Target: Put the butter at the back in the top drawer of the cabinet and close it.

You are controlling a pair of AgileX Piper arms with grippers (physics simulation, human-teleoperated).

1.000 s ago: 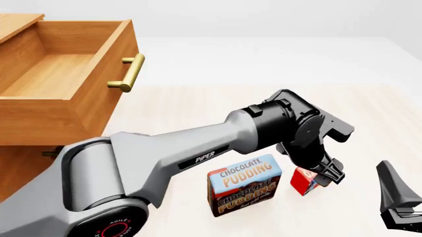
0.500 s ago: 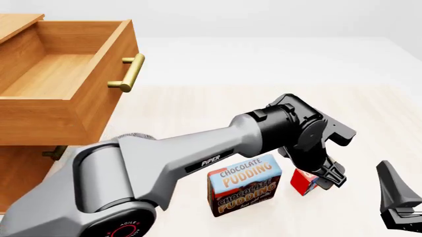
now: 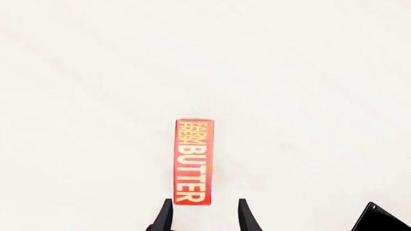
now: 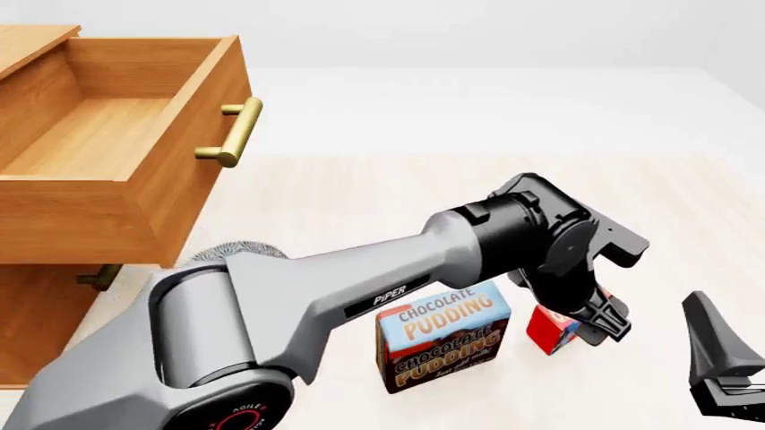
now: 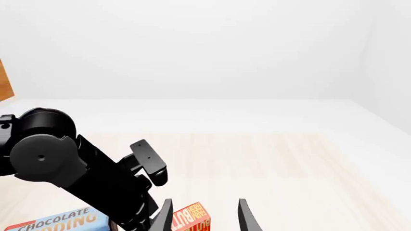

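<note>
Left gripper (image 4: 594, 326) lower, half-hiding butter (image 4: 549, 327).

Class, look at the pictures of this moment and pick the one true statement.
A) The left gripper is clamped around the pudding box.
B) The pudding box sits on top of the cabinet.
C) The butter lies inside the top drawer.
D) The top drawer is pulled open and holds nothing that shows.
D: the top drawer stands pulled out with a bare wooden floor, while the butter still sits on the table beside the pudding box.

Bright, even, diffuse light with faint soft shadows; renders are sharp throughout, without glare, blur or edge distortion.
</note>
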